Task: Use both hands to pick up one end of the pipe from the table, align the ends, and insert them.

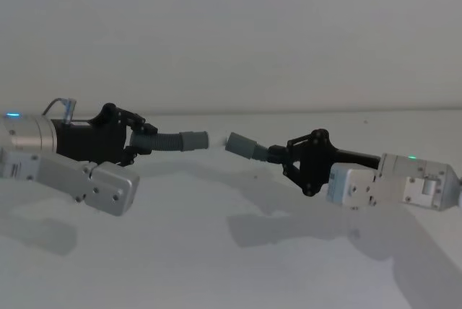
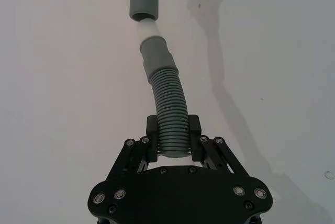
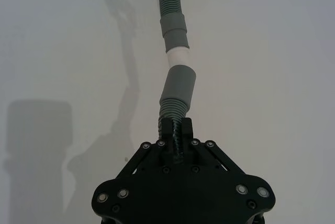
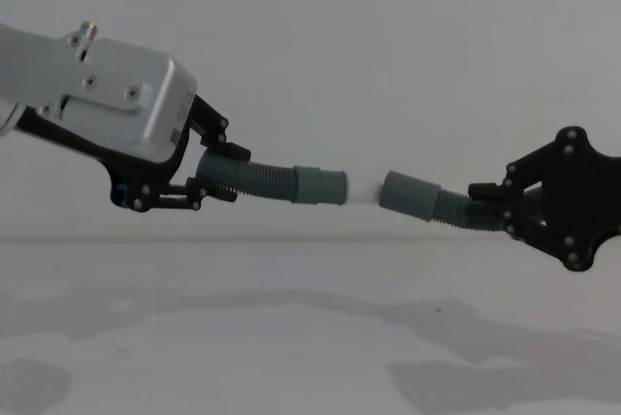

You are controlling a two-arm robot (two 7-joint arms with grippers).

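**Two pipe ends almost touching**

Above the white table (image 1: pixel 231 266), I saw my left hand (image 1: pixel 137 143) and right hand (image 1: pixel 285 157) each squeezed tight on the grey pipe (image 4: pixel 257 180). Its two ends (image 4: pixel 320 185) nearly met, white tip (image 2: pixel 148 29) between.

left pincer (image 1: pixel 138 141): clamped, raised, pointing inward | right pincer (image 1: pixel 283 156): clamped, raised, facing it

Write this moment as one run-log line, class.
left gripper: shut on pipe | right gripper: shut on pipe | ends: raised above table, whitish tip bridging them
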